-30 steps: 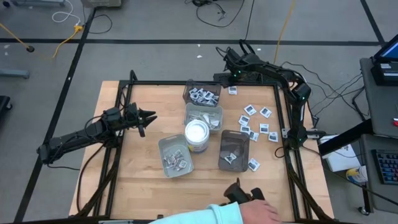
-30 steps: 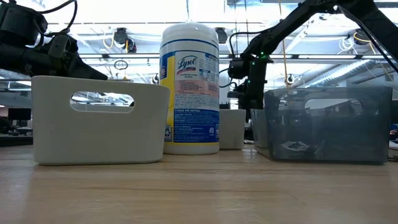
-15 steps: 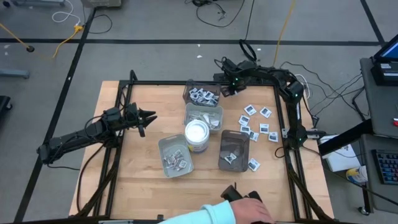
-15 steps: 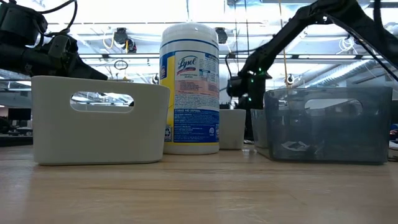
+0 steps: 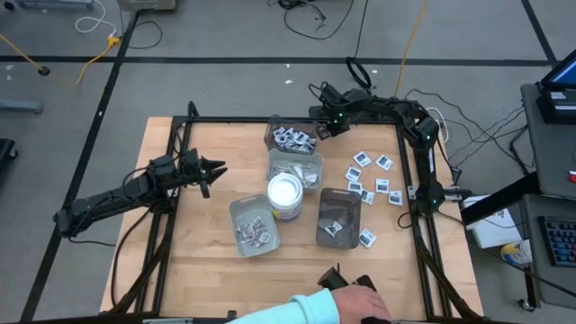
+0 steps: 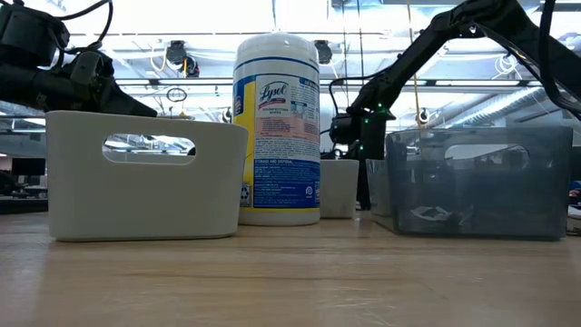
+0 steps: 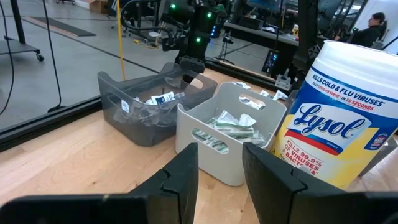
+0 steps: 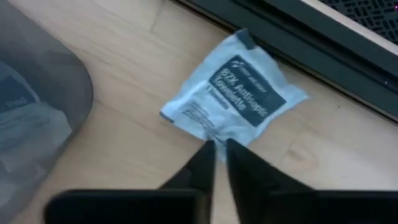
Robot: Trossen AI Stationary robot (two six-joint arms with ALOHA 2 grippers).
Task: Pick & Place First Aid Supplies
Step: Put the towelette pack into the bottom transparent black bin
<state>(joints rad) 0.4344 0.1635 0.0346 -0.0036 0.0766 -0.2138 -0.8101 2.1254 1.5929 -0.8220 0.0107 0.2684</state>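
Observation:
My right gripper (image 5: 326,126) points down at the table's far edge, just right of the far dark tray (image 5: 292,137), which holds square packets. It is closing on one square white packet with dark print (image 8: 239,93), seen in the right wrist view. More such packets (image 5: 373,175) lie loose on the wood at the right. My left gripper (image 5: 216,171) waits open and level at the table's left, with nothing between its fingers (image 7: 186,177). The white tray (image 7: 227,134) holds narrow strips. My right gripper has the packet's edge (image 8: 208,134) between its two fingertips (image 8: 204,155), which come from above and point down. Only the tips reach the packet. The packet lies flat on the wooden table beside the black frame rail.
A Lysol tub (image 5: 285,193) stands mid-table between the white tray (image 5: 295,168), a grey tray (image 5: 254,227) and a second dark tray (image 5: 338,216). A person's hand and sleeve (image 5: 355,304) rest at the near edge. A black frame (image 5: 409,162) borders the table.
My right gripper has sunk toward the table at the far edge and drawn slightly toward the far dark tray. The person's hand at the near edge has shifted a little to the left.

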